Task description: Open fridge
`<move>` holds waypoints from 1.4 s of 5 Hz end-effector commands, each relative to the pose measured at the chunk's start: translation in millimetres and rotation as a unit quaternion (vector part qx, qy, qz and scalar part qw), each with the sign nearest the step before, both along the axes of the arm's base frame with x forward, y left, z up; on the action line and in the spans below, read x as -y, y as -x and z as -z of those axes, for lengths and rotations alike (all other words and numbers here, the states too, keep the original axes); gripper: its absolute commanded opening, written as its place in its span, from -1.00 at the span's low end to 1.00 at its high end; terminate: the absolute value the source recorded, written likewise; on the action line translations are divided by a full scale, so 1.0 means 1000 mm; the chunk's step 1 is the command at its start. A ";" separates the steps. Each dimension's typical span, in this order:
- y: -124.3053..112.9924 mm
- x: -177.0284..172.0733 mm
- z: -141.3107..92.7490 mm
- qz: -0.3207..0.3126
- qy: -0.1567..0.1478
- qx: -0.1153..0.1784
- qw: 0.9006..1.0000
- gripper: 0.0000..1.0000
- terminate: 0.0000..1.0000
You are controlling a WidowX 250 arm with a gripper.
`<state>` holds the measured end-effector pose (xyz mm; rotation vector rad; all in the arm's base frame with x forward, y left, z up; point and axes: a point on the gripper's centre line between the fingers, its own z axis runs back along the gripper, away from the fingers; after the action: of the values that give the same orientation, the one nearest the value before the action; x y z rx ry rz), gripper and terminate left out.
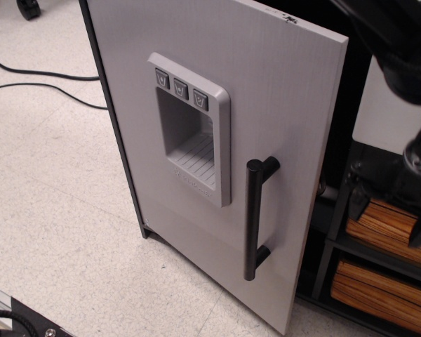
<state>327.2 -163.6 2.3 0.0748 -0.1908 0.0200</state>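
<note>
The light-grey fridge door [266,98] fills the middle of the view, with its recessed three-button dispenser panel [191,126] and black vertical bar handle [252,219]. The door's right edge stands off from the dark frame, with a dark gap behind it, so the door looks slightly ajar. My black gripper [409,184] is at the far right edge, clear of the handle and to the right of the door. It is partly cut off and its fingers do not show clearly. It holds nothing that I can see.
Wooden drawer fronts [379,288] sit in a dark shelf frame at the lower right, behind the door's edge. Black cables [42,74] lie on the speckled floor [63,232] at the left. A white panel [386,119] stands at the right.
</note>
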 end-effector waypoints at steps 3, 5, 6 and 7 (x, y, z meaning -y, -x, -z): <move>-0.012 -0.053 -0.056 -0.035 0.009 0.012 0.999 1.00 -1.00; 0.025 -0.091 -0.067 -0.036 0.007 0.022 0.999 1.00 -1.00; 0.055 -0.106 -0.059 -0.019 0.008 0.010 1.000 1.00 -1.00; 0.082 -0.128 -0.047 0.003 0.008 0.005 1.000 1.00 -1.00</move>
<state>235.0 -35.8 37.0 0.0637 -0.1546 0.0084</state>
